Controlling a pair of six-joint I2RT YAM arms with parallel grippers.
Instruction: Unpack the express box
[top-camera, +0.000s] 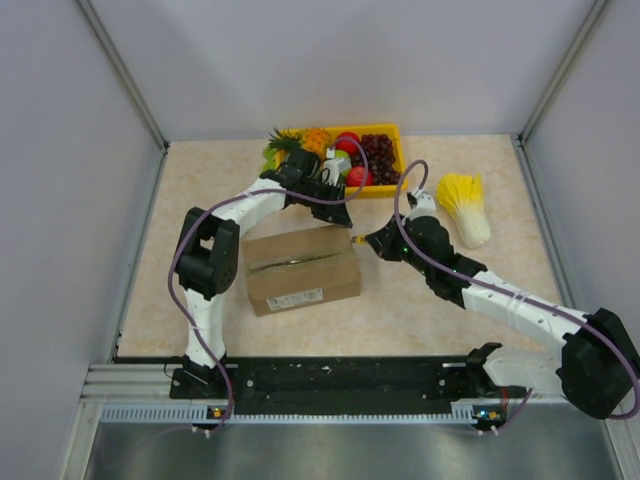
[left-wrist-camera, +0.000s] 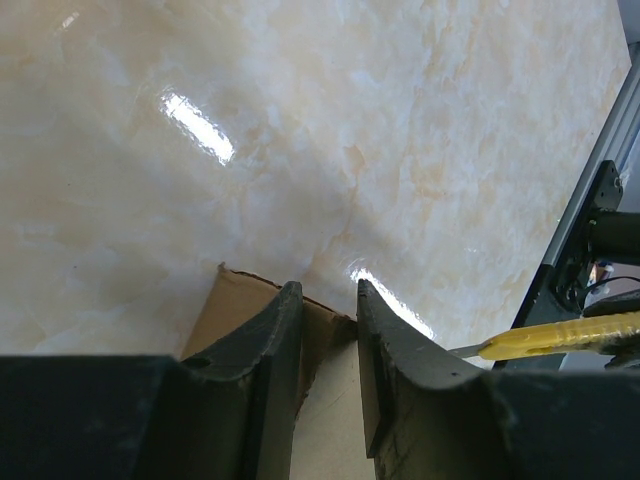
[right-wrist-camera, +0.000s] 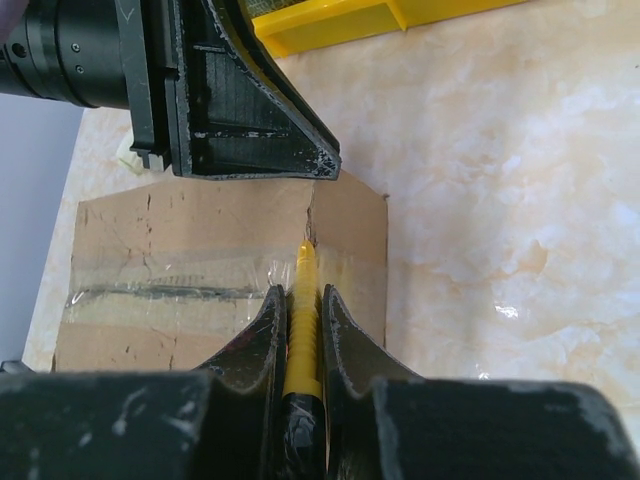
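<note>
Nearest the arm bases, on the pale marbled table (top-camera: 430, 305), the brown cardboard box (top-camera: 303, 268) lies with its flaps down. Its white label (top-camera: 297, 297) is on the near side, and clear tape (right-wrist-camera: 170, 285) runs along the top seam. At its right end the right claw (right-wrist-camera: 303, 293) is clamped on a yellow knife (right-wrist-camera: 305, 265), whose tip lies on the box top at the end of the taped seam. Just beyond, the left claw (left-wrist-camera: 327, 290) points down over the far right corner of the box. Its fingers are a little apart with the cardboard edge between them; whether they pinch it I cannot tell. Farther back a yellow tray (top-camera: 392, 128) holds fruit (top-camera: 380, 150), and a pale cabbage (top-camera: 465, 205) lies to its right, well apart from the box.
</note>
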